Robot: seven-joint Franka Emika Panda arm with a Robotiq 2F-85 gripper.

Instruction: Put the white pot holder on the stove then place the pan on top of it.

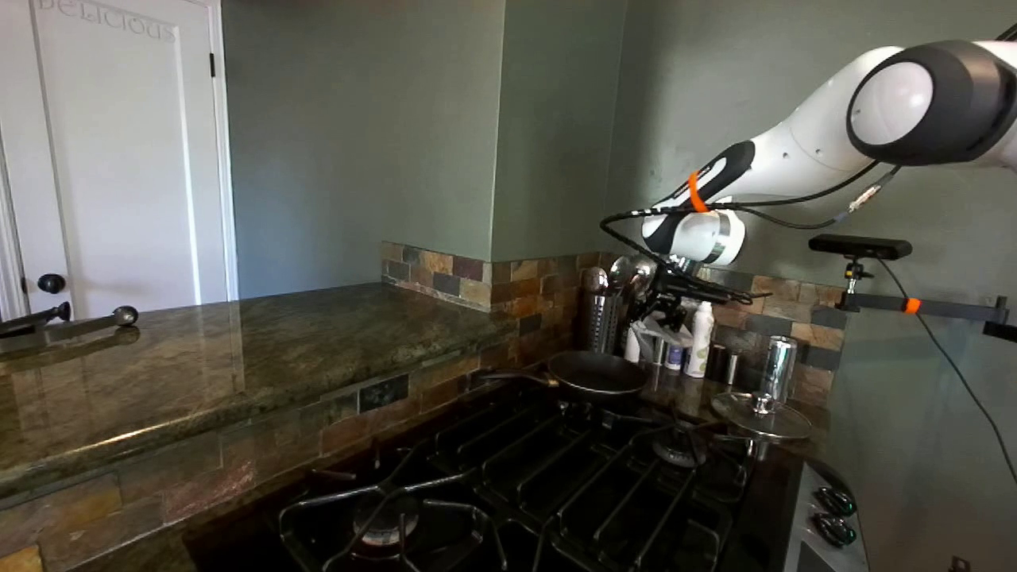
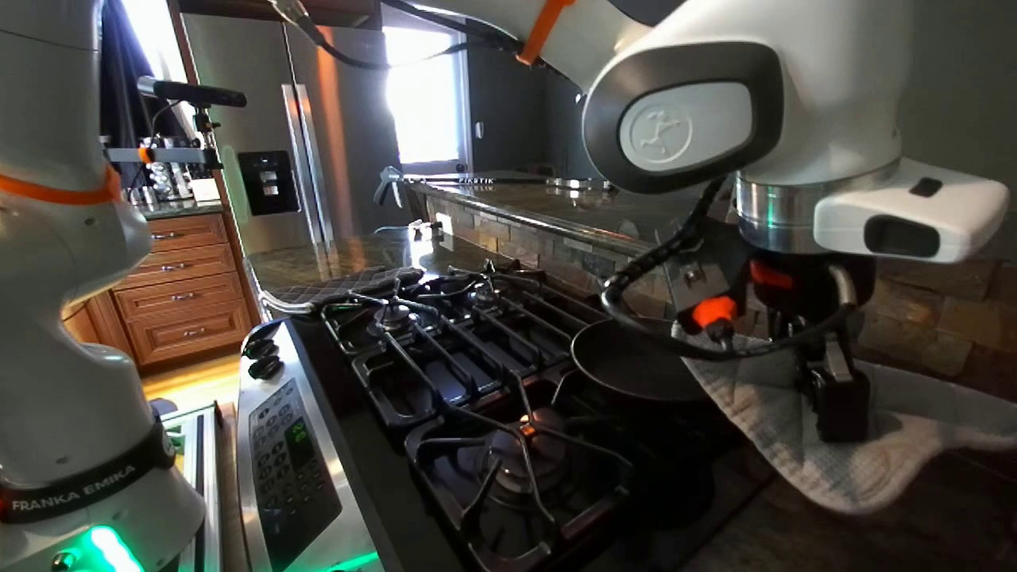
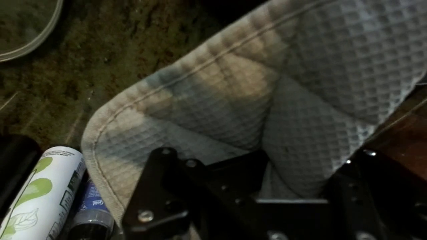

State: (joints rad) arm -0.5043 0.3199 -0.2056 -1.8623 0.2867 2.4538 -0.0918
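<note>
One claw [image 2: 841, 417], one pot holder [image 3: 253, 96]

Both exterior views overlook the stove [image 2: 453, 383] from opposite ends, the wrist view close above the pot holder [image 3: 230, 96].

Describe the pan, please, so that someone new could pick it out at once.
Look for the black stove. At its end nearest the steel utensil holder sits the pan. Unlike the clear glass lid nearby, it is dark and shallow, with a long handle.
</note>
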